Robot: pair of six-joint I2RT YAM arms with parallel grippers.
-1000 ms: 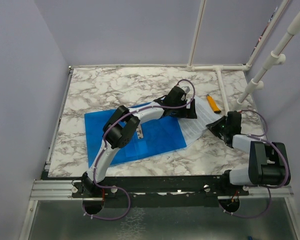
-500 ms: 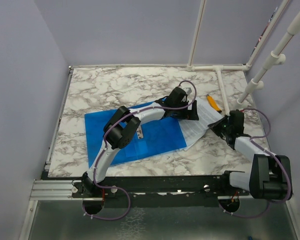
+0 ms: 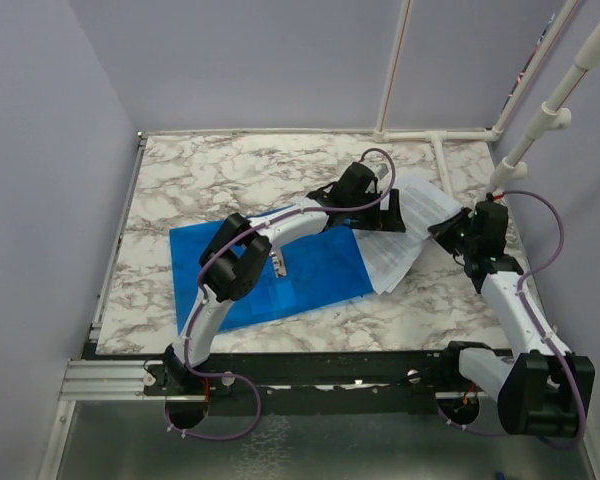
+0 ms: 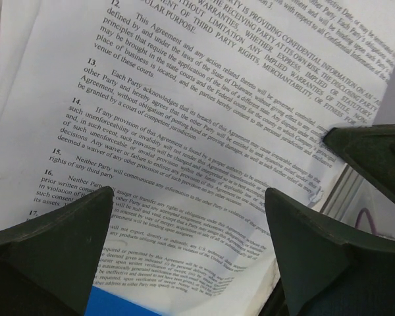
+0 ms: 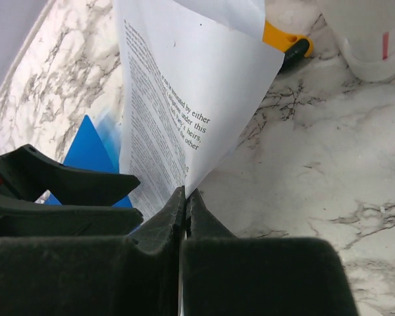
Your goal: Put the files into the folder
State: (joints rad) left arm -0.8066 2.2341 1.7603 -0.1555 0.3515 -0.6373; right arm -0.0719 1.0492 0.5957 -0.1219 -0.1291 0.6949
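Right jaws pinch files (image 5: 164, 99); print reads "Each Party acknowledges", perhaps "Delaware".

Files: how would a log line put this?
right gripper: shut on files | left gripper: open over files | files: overlapping folder

Left arm (image 3: 288, 226) reaches diagonally forward and to the right from its base, elbow bent. The left gripper (image 4: 187, 197) is low with fingers spread wide. Right arm (image 3: 512, 305) stretches forward along the right side, wrist turned inward, right gripper (image 5: 185, 196) fingers pressed together on an edge of the files (image 5: 164, 99).
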